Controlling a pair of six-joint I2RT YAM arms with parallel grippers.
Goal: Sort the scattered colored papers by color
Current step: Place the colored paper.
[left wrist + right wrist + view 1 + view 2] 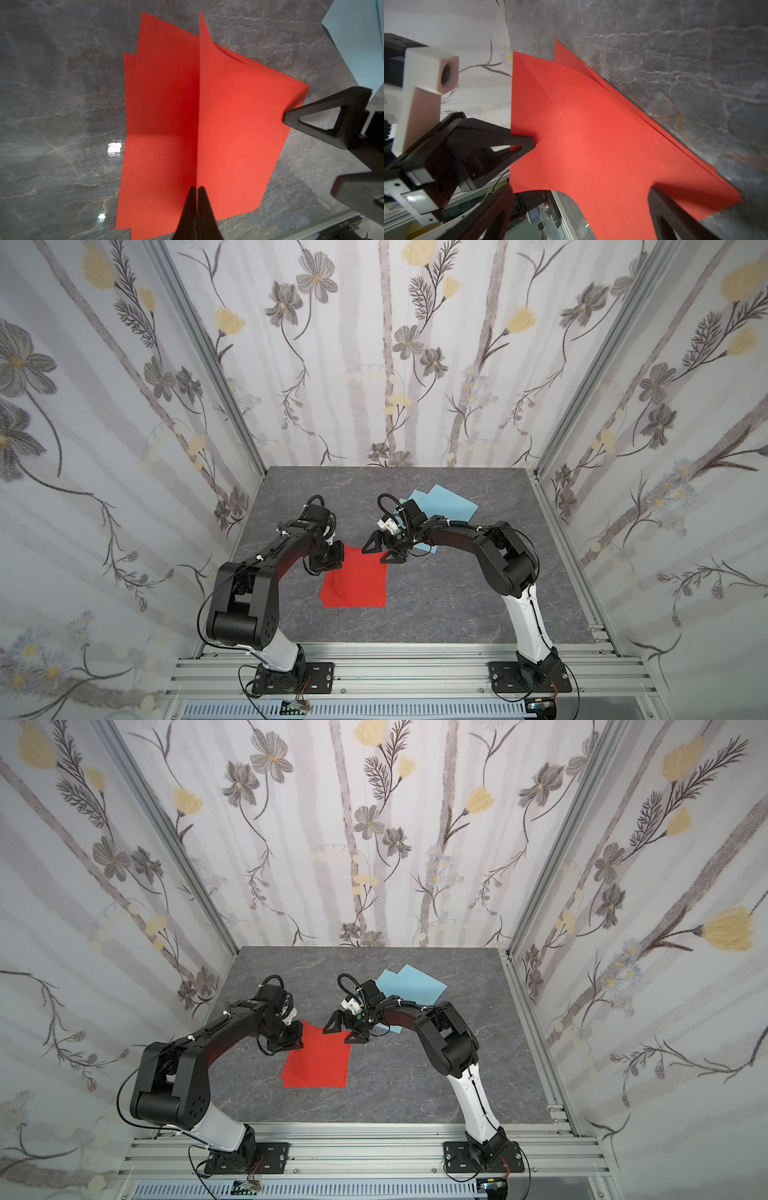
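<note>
left wrist: my left gripper is pinching the top red paper by its edge (right gripper gaping alongside).

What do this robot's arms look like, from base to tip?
The left arm and right arm match: black jointed shells, a white lower segment, black base plates. Thin black cables loop at the wrists. The left end effector and right end effector are black with hollow triangular fingers, beside a white camera mount.

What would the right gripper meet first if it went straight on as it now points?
Probably the raised red sheet pinched by the left gripper; the right gripper seems to touch its edge.
</note>
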